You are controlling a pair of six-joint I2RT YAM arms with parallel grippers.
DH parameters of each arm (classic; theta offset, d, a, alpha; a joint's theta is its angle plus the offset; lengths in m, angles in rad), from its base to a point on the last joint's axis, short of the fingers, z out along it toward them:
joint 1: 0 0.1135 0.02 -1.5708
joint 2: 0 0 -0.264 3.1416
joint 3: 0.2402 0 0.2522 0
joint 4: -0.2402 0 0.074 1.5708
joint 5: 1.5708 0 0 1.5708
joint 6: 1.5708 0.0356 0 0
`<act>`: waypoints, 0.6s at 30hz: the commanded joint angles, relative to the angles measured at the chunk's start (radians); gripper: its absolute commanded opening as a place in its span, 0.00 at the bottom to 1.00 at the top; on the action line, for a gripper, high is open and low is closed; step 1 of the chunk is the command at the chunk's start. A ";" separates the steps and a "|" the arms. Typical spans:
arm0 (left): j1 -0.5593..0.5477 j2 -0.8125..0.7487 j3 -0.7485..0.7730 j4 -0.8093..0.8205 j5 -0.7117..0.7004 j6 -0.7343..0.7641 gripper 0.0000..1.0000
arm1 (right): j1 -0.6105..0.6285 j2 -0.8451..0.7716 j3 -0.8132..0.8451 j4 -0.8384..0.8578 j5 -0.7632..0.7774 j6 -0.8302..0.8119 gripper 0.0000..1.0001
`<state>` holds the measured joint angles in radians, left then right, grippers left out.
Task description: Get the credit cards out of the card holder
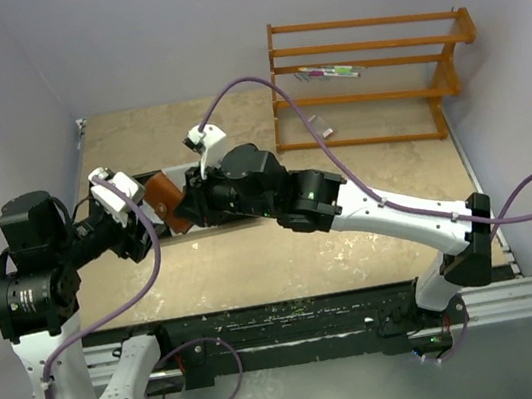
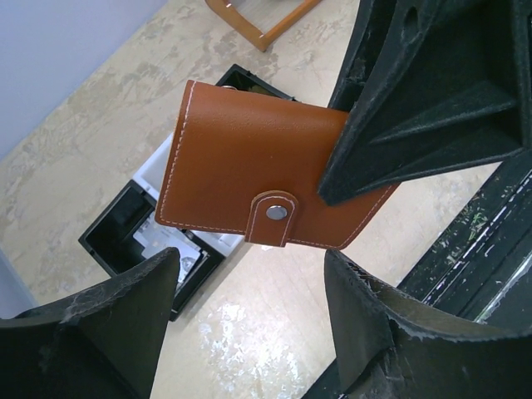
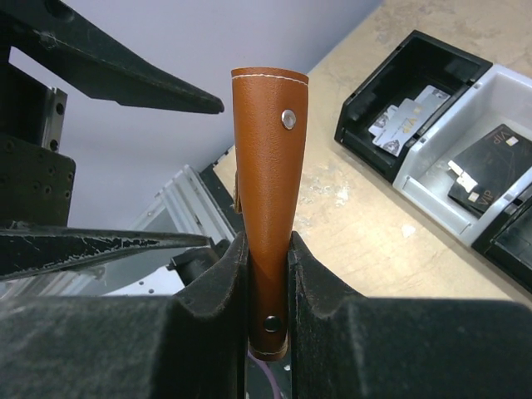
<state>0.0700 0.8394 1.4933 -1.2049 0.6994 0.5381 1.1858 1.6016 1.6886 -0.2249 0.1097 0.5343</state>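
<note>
The right fingers (image 3: 332,299) are clenched on one end of the card holder (image 3: 268,166). They pinch the brown leather case between them and hold it up off the surface (image 1: 256,262), over the left part of the work area. The case is folded shut, with its snap tab (image 2: 273,214) fastened over the edge. The left fingers (image 2: 100,324) are spread wide with nothing between them, close to the holder but not touching it. Beneath the holder a black-and-white tray (image 3: 363,150) sits on the surface; one black compartment holds a whitish card (image 3: 407,116) and the white compartment holds a dark card (image 3: 486,170). An orange wooden rack (image 1: 367,72) stands at the far right
</note>
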 commanded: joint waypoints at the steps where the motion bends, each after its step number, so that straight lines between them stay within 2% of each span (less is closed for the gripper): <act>1: 0.001 -0.007 -0.016 0.045 0.049 -0.022 0.73 | 0.021 -0.016 0.048 0.087 0.019 0.044 0.00; 11: 0.001 -0.031 -0.046 0.061 0.040 -0.007 0.67 | 0.063 0.021 0.088 0.100 0.013 0.062 0.00; 15: 0.001 -0.046 -0.089 0.082 -0.008 0.015 0.57 | 0.076 0.026 0.093 0.115 -0.005 0.071 0.00; 18: 0.001 -0.055 -0.109 0.119 -0.071 0.015 0.44 | 0.087 0.026 0.093 0.116 -0.008 0.072 0.00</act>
<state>0.0715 0.7918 1.4124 -1.1652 0.6708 0.5289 1.2381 1.6409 1.7222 -0.2222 0.1410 0.5762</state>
